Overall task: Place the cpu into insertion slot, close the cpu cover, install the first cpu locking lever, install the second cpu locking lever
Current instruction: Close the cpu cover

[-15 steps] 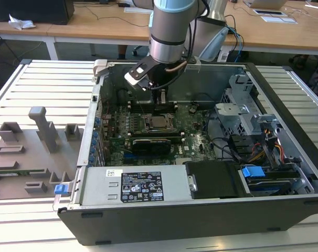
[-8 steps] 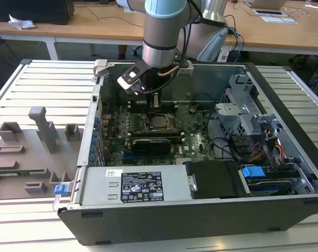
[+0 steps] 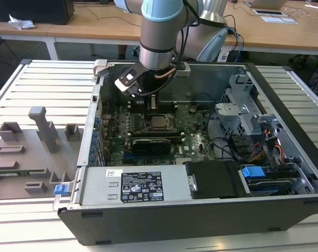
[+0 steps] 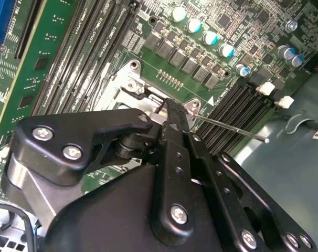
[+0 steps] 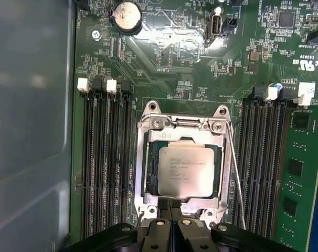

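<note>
In the middle of the green board [image 5: 169, 58], beside the long black memory slots [image 5: 104, 168], the cpu [image 5: 182, 170] lies in the insertion slot [image 5: 152, 178] under the closed cpu cover [image 5: 181, 125], with the fingers [image 5: 161, 231] pressed shut on nothing at the cover's edge and a thin wire lever [image 5: 235, 173] beside.

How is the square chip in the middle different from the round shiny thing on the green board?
The cpu is square; the coin battery is round. The cpu's face is pale with print on it; the battery's looks bright and shiny. The cpu sits inside the silvery cpu cover; the battery sits in a dark holder. Both are silvery and lie flat on the green board.
</note>
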Available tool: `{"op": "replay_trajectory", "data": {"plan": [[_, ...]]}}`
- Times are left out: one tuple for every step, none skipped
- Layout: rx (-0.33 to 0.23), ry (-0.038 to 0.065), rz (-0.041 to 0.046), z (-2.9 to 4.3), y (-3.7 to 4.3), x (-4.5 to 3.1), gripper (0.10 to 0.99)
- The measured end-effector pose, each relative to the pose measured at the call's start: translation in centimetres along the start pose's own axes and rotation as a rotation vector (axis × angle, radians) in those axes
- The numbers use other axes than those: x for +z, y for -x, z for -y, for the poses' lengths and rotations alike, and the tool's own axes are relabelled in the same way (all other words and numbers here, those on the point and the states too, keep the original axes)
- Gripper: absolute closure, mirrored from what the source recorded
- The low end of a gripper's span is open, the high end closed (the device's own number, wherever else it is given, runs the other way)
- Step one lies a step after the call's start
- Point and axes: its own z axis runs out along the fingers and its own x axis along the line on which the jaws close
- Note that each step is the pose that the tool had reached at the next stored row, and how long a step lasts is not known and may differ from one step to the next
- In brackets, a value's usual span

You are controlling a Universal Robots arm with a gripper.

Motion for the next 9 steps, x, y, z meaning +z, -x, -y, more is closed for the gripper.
{"op": "replay_trajectory", "data": {"plan": [[0.0, 0.0, 0.0, 0.06, 0.0, 0.08, 0.976], [0.0, 0.0, 0.0, 0.05, 0.0, 0.17, 0.976], [0.0, 0.0, 0.0, 0.05, 0.0, 0.19, 0.976], [0.0, 0.0, 0.0002, 0.06, 0.0, 0.21, 0.976], [0.0, 0.0, 0.0002, 0.03, 0.0, 0.21, 0.976], [0.0, 0.0, 0.0002, -0.03, 0.0, 0.22, 0.976], [-0.001, 0.0, 0.0002, -0.16, 0.01, 0.21, 0.976], [-0.002, 0.0, 0.0001, -0.33, 0.02, 0.21, 0.976], [-0.003, 0.0, 0.0002, -0.63, 0.05, 0.19, 0.976]]}}
